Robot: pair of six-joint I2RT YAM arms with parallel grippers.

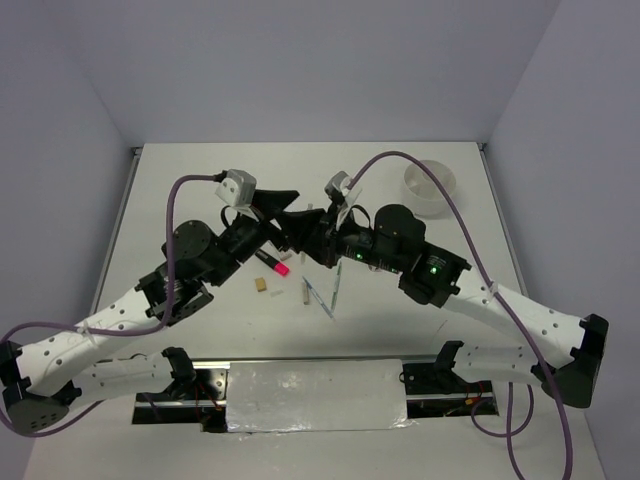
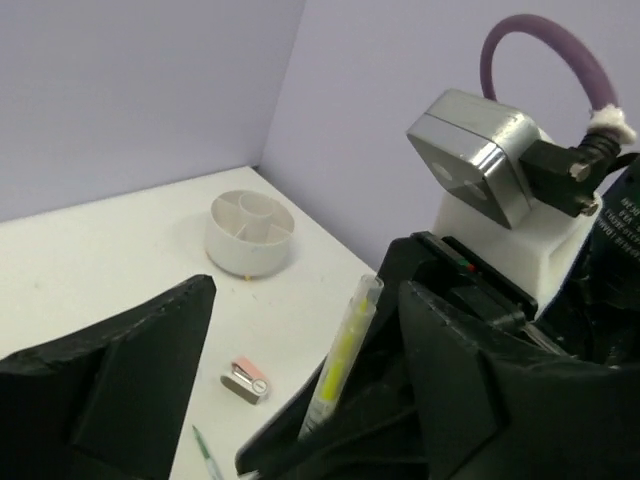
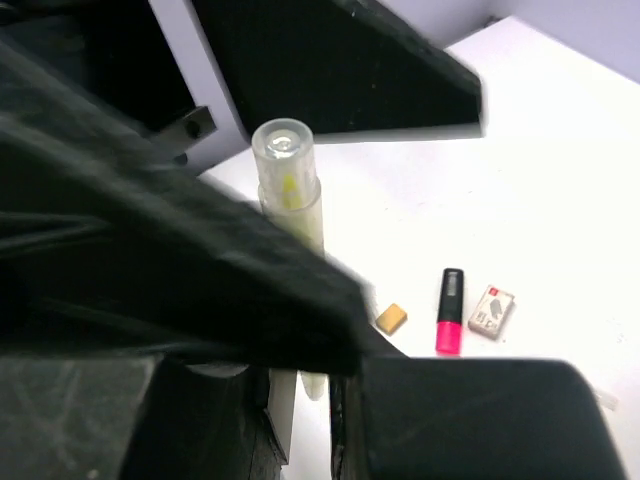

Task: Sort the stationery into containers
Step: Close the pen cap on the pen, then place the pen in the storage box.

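Observation:
Above the middle of the table my two grippers meet tip to tip. The thin yellow stick (image 2: 340, 362), a clear-cased marker, stands upright in my right gripper (image 3: 325, 335), which is shut on its lower part. My left gripper (image 2: 305, 300) is open, its fingers (image 2: 120, 370) spread wide on either side of the stick and not touching it. On the table below lie a pink-and-black highlighter (image 1: 274, 264), a tan eraser (image 1: 261, 284), a white eraser (image 3: 490, 311), a small pink stapler and thin pens (image 1: 320, 298). The round white divided container (image 1: 430, 185) stands at the back right.
Both forearms cross the near half of the table towards the centre. A purple cable (image 1: 400, 160) arcs above the right arm. A white panel (image 1: 315, 395) lies at the near edge between the arm bases. Walls close the table at the back and sides.

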